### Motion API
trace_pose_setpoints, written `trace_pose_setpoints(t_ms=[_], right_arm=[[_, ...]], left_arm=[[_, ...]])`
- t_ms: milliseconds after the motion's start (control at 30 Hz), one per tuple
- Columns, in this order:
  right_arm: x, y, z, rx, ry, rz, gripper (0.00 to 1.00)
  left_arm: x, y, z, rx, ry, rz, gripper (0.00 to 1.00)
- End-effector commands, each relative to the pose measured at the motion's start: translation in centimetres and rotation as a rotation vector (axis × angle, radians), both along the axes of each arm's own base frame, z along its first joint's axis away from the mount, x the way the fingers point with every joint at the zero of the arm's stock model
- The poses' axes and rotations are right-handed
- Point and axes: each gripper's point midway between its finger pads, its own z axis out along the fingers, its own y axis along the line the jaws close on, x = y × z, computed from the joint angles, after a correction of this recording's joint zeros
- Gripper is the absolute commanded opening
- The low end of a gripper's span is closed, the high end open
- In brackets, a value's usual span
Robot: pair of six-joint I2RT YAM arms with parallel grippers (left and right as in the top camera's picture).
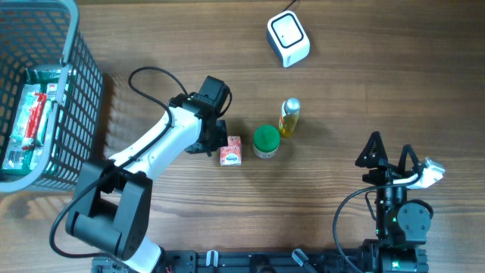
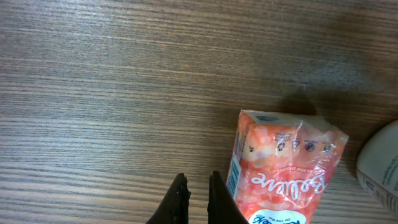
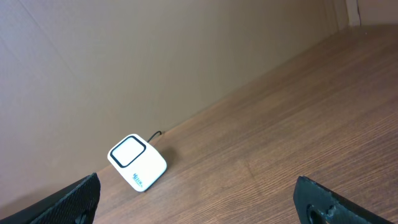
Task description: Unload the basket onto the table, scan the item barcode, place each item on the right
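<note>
A small pink-orange tissue pack [image 1: 230,151] lies on the table; in the left wrist view the tissue pack [image 2: 283,168] shows a blue barcode strip along its left side. My left gripper [image 1: 214,144] sits low just left of the pack. The left gripper [image 2: 198,200] is shut with nothing between its fingers, and the right finger rests against the pack's left edge. The white barcode scanner [image 1: 288,39] stands at the far back, and the scanner [image 3: 137,163] also shows in the right wrist view. My right gripper [image 1: 389,154] is open and empty at the front right.
A green-lidded tub [image 1: 266,141] and a yellow bottle [image 1: 289,117] stand right of the pack. A grey wire basket [image 1: 79,72] with packaged goods fills the left edge. In the left wrist view the tub's rim [image 2: 380,165] shows at the right edge.
</note>
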Motion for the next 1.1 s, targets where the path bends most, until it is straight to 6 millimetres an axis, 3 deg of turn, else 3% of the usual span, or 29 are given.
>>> trace_pose_setpoints(t_ms=[0, 967, 1067], right_arm=[[0.0, 0.07, 0.13, -0.004, -0.005, 0.006, 1.0], [0.0, 0.07, 0.13, -0.004, -0.005, 0.006, 1.0], [0.1, 0.82, 0.07, -0.004, -0.003, 0.036, 1.0]], left_arm=[[-0.11, 0.37, -0.61, 0.019, 0.011, 0.006, 0.04], [0.13, -0.03, -0.85, -0.003, 0.0, 0.008, 0.04], [-0.09, 0.07, -1.17, -0.002, 0.004, 0.008, 0.04]])
